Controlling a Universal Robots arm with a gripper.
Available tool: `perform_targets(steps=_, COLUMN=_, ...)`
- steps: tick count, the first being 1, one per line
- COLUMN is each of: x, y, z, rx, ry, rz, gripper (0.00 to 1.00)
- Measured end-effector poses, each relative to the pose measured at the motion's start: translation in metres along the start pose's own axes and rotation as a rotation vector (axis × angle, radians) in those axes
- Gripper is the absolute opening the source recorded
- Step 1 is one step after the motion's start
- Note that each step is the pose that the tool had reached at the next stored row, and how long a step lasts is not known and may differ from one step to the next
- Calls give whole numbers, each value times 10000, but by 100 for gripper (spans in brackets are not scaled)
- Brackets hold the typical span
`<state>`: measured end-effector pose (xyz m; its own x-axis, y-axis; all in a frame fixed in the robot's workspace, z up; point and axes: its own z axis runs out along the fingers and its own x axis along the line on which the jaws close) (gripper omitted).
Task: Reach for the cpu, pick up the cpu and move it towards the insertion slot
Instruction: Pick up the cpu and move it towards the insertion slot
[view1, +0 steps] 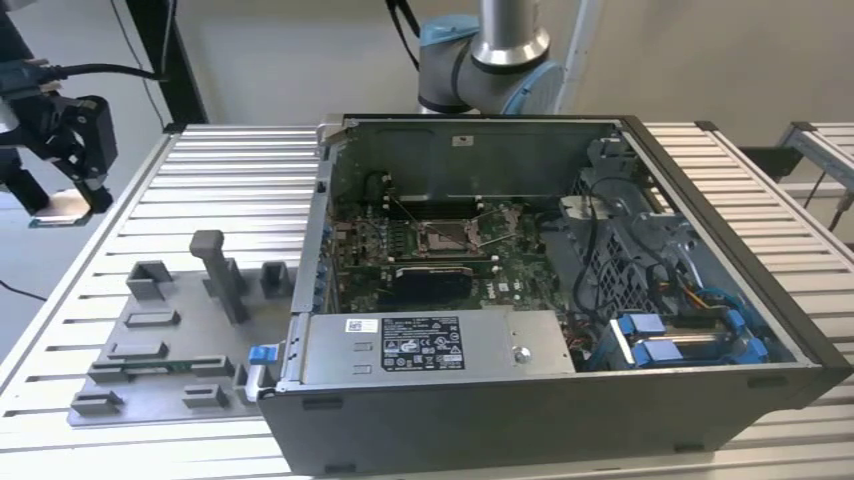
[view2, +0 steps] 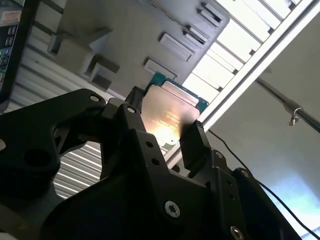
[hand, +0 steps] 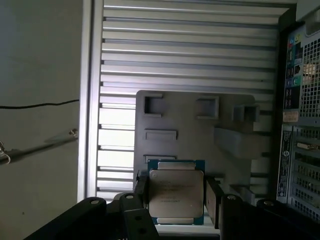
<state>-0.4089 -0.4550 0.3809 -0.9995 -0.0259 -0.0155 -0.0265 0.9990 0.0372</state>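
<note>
My gripper (view1: 58, 203) was closed on the cpu (view1: 63, 207), the fingers (hand: 214, 200) pinching two opposite edges with only the plate's width between them. In both wrist views the cpu (hand: 176, 192) sat square between the pads, its pale metal lid facing the camera and a thin green-blue border showing around it (view2: 167, 112). It was clear of the grey fixture plate (view1: 174, 330), which lay below and apart from it on the slatted table (view1: 227, 170).

With the exterior view read as a clock face and my gripper at the centre, I hung at the exterior view's far left, out by the table's edge. The insertion slot (view1: 441, 237) lay just past three o'clock from me and well apart, a shiny metal frame with a dark centre on the green board inside the open computer case (view1: 561, 400). The case's near side wall (view1: 324, 200) stood between us. I judged that wall to be what governed the path. The cpu is square, so what mattered was its flat face.
</note>
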Motion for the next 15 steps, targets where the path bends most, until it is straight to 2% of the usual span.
perform_targets(steps=11, x=-383, y=-10, z=6, rx=0, ry=3, rz=1, gripper=0)
perform_targets(steps=15, x=-469, y=-12, z=7, rx=-1, ry=3, rz=1, gripper=0)
